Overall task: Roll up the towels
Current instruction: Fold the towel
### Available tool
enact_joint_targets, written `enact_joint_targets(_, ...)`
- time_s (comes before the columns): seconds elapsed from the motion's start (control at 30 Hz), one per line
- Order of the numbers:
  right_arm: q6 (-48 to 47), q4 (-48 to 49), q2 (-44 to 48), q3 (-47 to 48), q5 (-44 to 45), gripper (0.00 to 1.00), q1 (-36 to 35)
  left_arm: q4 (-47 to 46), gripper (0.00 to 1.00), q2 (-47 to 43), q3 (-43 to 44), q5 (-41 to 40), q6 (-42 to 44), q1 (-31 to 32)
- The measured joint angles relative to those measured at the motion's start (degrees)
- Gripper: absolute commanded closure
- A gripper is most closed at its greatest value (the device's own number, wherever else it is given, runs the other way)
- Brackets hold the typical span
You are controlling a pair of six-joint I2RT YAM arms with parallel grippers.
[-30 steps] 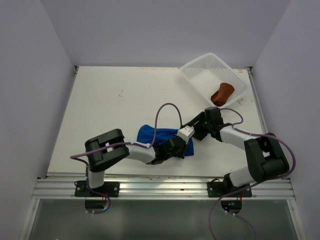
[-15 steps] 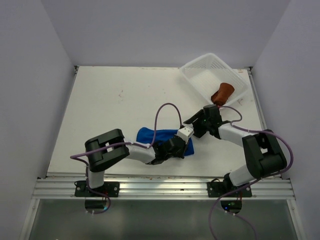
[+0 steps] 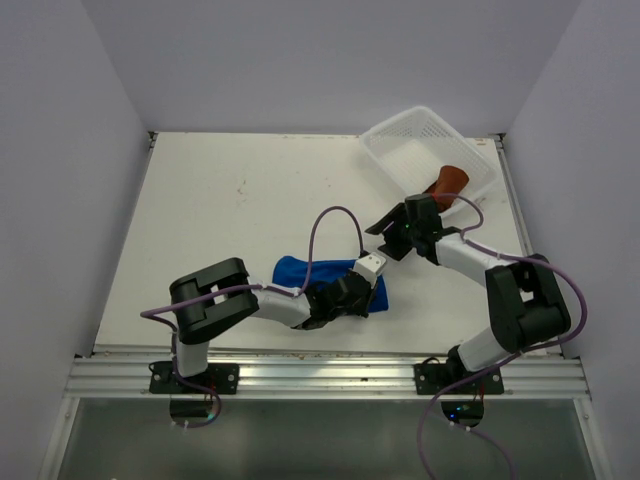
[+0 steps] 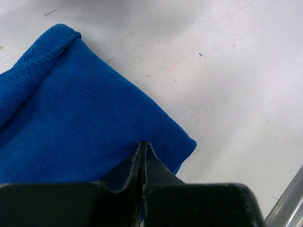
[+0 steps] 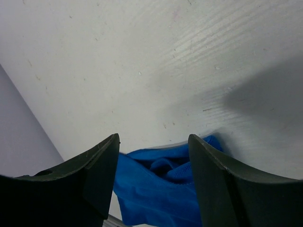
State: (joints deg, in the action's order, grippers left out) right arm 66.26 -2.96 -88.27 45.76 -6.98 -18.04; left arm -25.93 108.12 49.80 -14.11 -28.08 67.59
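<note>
Left jaws: the left gripper (image 4: 143, 145) has its two fingers pressed together with no gap. The tips rest on the blue towel (image 4: 71, 118) near its corner. I cannot tell whether any cloth is caught between them.
Right jaws: the right gripper (image 5: 154, 138) is spread wide and holds nothing. It hangs over bare table (image 3: 230, 200), and a bunched part of the blue cloth shows between its fingers at the bottom of its wrist view.
Done so far: the rust-brown towel (image 3: 447, 182) looks finished. It is a short, tight cylinder lying inside the white mesh basket (image 3: 400, 140) in the upper right of the top view, partly hidden by the right arm.
Left to do: the blue towel is not rolled, so by my reading about half the task remains.
Blue towel, place: lower centre of the top view, on the table under the left gripper, well apart from the basket.
Blue towel, look: bright royal blue with a fine ribbed weave. In the left wrist view it lies fairly flat, with a thick hemmed edge at the upper left and a clean corner at the right centre. In the right wrist view the other part is rumpled into soft folds.
Judgement: the cloth seems limp and prone to bunching, so it will likely need smoothing flat before a tidy roll can start.
</note>
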Motion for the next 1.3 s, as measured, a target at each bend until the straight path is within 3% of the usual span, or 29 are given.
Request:
enact_joint_targets(0.37, -8.72, -9.99, 4.96, 0.31, 4.37, 0.36, 0.22, 0.55, 1.0, -0.37, -0.02, 0.35, 0.02, 0.0)
enact_joint_targets(0.4, -9.86, -11.41, 6.82, 0.28, 4.87, 0.36, 0.39, 1.11, 0.95, -0.72, -0.02, 0.42, 0.04, 0.02)
enact_joint_targets(0.43, -10.99, -12.55, 8.72, 0.28, 5.31, 0.36, 0.57, 1.84, 0.77, -1.25, -0.02, 0.44, 0.13, 0.07)
enact_joint_targets(0.47, -12.0, -13.46, 10.58, 0.24, 5.86, 0.36, 0.81, 2.91, 0.71, -2.01, -0.02, 0.5, 0.33, 0.11)
enact_joint_targets(0.57, -14.73, -15.61, 16.09, -0.85, 6.32, 0.39, 1.46, 5.97, 0.57, -5.53, -0.04, 0.44, 0.5, 0.28)
enact_joint_targets(0.67, -16.83, -17.03, 20.33, -3.52, 5.86, 0.44, 1.68, 8.31, 0.52, -11.43, -0.04, 0.35, 0.26, 0.37)
enact_joint_targets(0.73, -17.9, -17.27, 22.16, -6.05, 4.22, 0.47, 1.7, 9.03, 0.53, -16.0, -0.04, 0.09, 0.13, 0.37)
enact_joint_targets(0.93, -19.23, -17.35, 27.65, -14.51, -2.4, 0.49, 1.25, 11.67, 0.71, -29.62, -3.65, -3.17, -3.67, -0.28)
enact_joint_targets(1.17, -19.78, -17.59, 31.26, -16.44, -4.72, 0.49, -3.23, 15.8, 0.78, -37.64, -20.7, -2.84, -11.08, -13.05)
enact_joint_targets(1.3, -19.71, -17.57, 30.75, -18.16, -3.91, 0.49, -8.5, 19.34, 0.81, -38.77, -25.83, -2.58, -14.8, -14.88)
